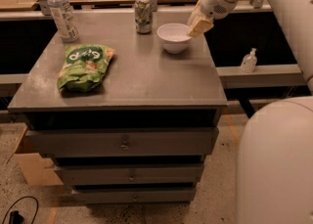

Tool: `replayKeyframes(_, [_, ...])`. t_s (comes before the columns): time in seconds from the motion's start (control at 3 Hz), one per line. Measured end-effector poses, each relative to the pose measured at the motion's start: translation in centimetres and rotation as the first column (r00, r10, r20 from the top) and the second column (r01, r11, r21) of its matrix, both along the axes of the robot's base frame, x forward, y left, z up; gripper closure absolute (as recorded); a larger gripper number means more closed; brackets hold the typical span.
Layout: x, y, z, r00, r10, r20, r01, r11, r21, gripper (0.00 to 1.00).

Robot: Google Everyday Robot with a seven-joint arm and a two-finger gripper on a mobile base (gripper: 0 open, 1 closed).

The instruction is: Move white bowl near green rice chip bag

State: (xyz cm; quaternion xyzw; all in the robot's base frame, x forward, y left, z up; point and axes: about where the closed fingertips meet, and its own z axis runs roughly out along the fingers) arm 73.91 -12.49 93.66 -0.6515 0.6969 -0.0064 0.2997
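The gripper (199, 25) hangs over the back right of the grey table (146, 78), its tan tip at the right rim of the white bowl (172, 38) — whether it is spread or pressed together, I cannot tell. A can (143, 16) stands just left of the bowl. The green rice chip bag (84, 66) lies well apart on the left side, with a water bottle (62, 13) behind it.

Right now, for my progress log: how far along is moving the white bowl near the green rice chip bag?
Done: nothing yet; the white bowl sits back right on the cabinet top, apart from the green rice chip bag at front left. In hand: the gripper is at the bowl's right rim; grasp unconfirmed. Left: carry the bowl over beside the bag.
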Motion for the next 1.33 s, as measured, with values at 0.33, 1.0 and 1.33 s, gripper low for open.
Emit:
replayKeyframes(0.33, [1.6,1.3,-1.2,0.9998,0.018,-0.013,-0.018,1.000,-0.005,0.43])
replayKeyframes(1.0, [3.1,3.3,-2.9,0.9973,0.057,-0.046,-0.057,0.998,0.003,0.46])
replayKeyframes(1.33, [3.6,4.0,-4.2,0.9951,0.069,-0.071,-0.069,0.998,0.006,0.66])
